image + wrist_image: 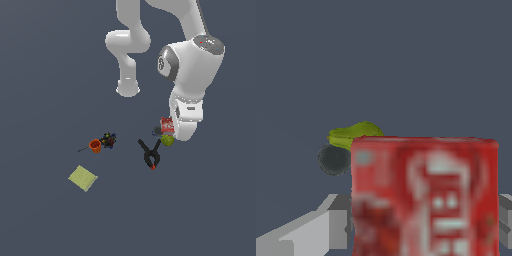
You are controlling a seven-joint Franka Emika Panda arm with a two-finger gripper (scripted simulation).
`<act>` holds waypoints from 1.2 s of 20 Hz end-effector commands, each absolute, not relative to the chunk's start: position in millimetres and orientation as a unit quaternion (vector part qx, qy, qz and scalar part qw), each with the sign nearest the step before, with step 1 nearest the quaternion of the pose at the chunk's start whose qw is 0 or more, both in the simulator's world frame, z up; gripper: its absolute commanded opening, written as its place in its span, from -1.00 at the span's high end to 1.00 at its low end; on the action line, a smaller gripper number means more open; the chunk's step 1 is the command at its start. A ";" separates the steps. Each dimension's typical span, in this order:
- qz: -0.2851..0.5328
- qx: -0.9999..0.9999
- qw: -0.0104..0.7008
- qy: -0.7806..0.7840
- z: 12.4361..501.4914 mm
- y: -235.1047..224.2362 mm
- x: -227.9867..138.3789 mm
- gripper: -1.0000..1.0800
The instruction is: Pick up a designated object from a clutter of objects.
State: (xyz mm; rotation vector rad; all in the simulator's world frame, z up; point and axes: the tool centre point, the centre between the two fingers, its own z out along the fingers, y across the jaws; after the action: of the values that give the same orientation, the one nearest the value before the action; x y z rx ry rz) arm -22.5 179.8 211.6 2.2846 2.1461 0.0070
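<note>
Though blurred, red box [425,196] shows white lettering, unreadable; pear [354,133] behind.

Red box [425,196] with white lettering fills the near view between grey gripper fingers [331,227]; yellow-green pear [353,134] behind

Bare simulated scene: featureless grey floor [45,75].
</note>
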 end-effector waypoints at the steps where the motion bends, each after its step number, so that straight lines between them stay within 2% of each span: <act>1: 0.002 0.729 0.003 0.685 231.8 174.5 -32.6 1.00; 15: 0.002 0.728 0.000 0.685 352.8 142.8 -87.6 1.00; 24: 0.001 0.729 -0.001 0.685 408.9 127.4 -110.4 1.00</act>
State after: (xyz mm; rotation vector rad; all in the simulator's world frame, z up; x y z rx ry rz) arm -107.0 129.6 401.4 2.2893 2.1520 0.0053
